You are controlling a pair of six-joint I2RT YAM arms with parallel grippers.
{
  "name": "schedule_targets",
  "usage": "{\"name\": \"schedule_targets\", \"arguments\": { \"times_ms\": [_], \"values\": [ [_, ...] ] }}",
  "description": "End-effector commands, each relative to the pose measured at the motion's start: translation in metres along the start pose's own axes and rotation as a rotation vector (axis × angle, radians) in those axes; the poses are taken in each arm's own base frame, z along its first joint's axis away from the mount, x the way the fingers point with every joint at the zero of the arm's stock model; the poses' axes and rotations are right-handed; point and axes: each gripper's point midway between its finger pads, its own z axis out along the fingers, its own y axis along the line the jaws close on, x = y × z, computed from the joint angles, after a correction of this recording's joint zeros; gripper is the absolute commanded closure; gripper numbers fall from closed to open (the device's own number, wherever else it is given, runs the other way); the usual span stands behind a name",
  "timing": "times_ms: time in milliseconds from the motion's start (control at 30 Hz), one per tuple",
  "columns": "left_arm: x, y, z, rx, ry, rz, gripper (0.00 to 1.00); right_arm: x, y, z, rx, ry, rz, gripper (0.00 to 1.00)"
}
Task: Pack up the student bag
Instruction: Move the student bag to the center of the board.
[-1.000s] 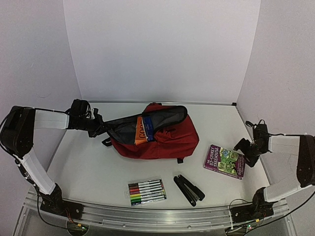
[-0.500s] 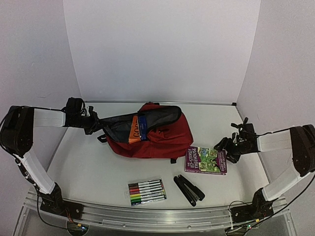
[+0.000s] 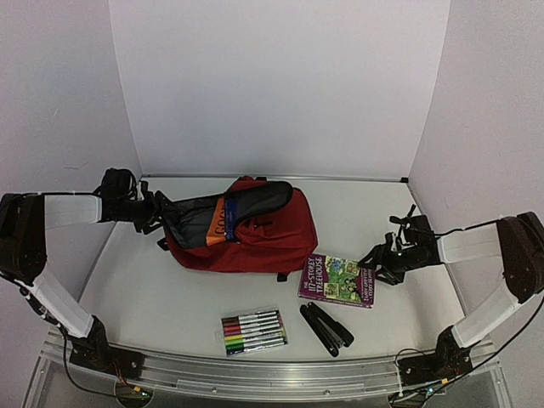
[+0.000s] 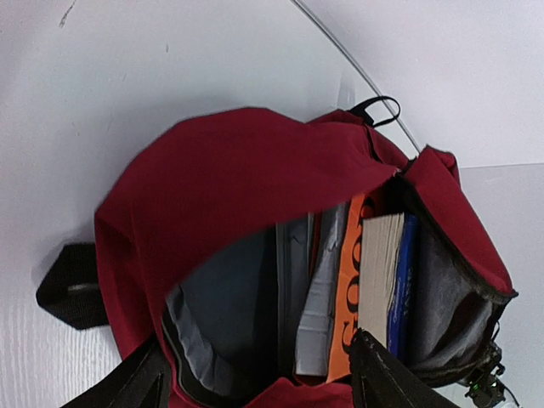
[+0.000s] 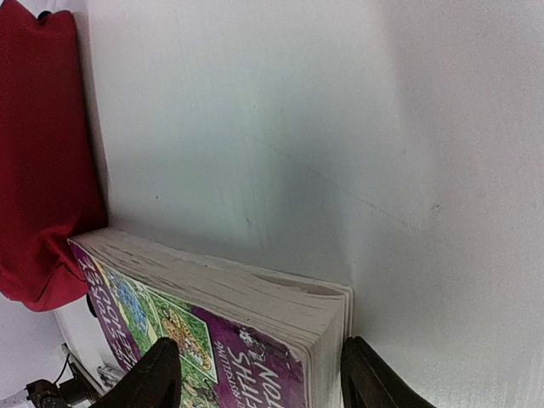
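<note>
The dark red student bag (image 3: 255, 234) lies on its side at the table's left centre, mouth open toward the left. An orange book (image 4: 350, 280) and a blue one (image 4: 403, 272) stand inside it. My left gripper (image 3: 157, 212) is at the mouth, open, its fingers (image 4: 387, 374) set wide on either side of the lower rim (image 4: 255, 387). A purple paperback (image 3: 336, 279) lies flat to the bag's right. My right gripper (image 3: 374, 257) is open, straddling the book's right corner (image 5: 259, 378); one finger is over the cover and the other is at the table side.
A clear pack of coloured markers (image 3: 253, 331) and a black folded object (image 3: 325, 327) lie near the front edge. White walls close in the table on the left, back and right.
The bag has slid left with my left arm, whose jaws have opened. My right gripper pushed the purple book left toward the bag, and its jaws have narrowed around the book's corner.
</note>
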Motion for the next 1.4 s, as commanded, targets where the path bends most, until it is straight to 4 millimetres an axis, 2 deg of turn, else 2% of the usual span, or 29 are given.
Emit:
{"name": "schedule_targets", "arguments": {
  "times_ms": [0, 267, 433, 533, 600, 867, 1100, 1233, 1367],
  "values": [
    [0.033, -0.024, -0.018, -0.022, -0.02, 0.086, 0.29, 0.026, 0.022, 0.006, -0.089, 0.114, -0.087, 0.39],
    [0.134, -0.069, -0.027, 0.097, 0.063, 0.119, 0.35, 0.061, 0.054, 0.024, -0.136, 0.238, -0.196, 0.45],
    [0.18, -0.088, -0.026, 0.162, 0.099, 0.136, 0.36, 0.06, 0.059, 0.023, -0.14, 0.225, -0.205, 0.55],
    [0.198, -0.089, -0.015, 0.165, 0.137, 0.144, 0.37, 0.057, 0.069, 0.024, -0.197, 0.205, -0.174, 0.63],
    [0.211, -0.093, -0.002, 0.176, 0.182, 0.163, 0.38, 0.054, 0.076, 0.024, -0.24, 0.188, -0.147, 0.65],
    [0.254, -0.114, 0.047, 0.217, 0.356, 0.278, 0.46, 0.048, 0.064, 0.026, -0.171, 0.143, -0.159, 0.56],
    [0.281, -0.131, 0.074, 0.313, 0.476, 0.351, 0.51, 0.053, 0.074, 0.022, -0.232, 0.174, -0.173, 0.58],
    [0.296, -0.131, 0.091, 0.337, 0.547, 0.364, 0.54, 0.054, 0.08, 0.019, -0.259, 0.186, -0.179, 0.59],
    [0.304, -0.134, 0.098, 0.353, 0.579, 0.372, 0.54, 0.056, 0.078, 0.022, -0.257, 0.199, -0.176, 0.61]
  ]
}}
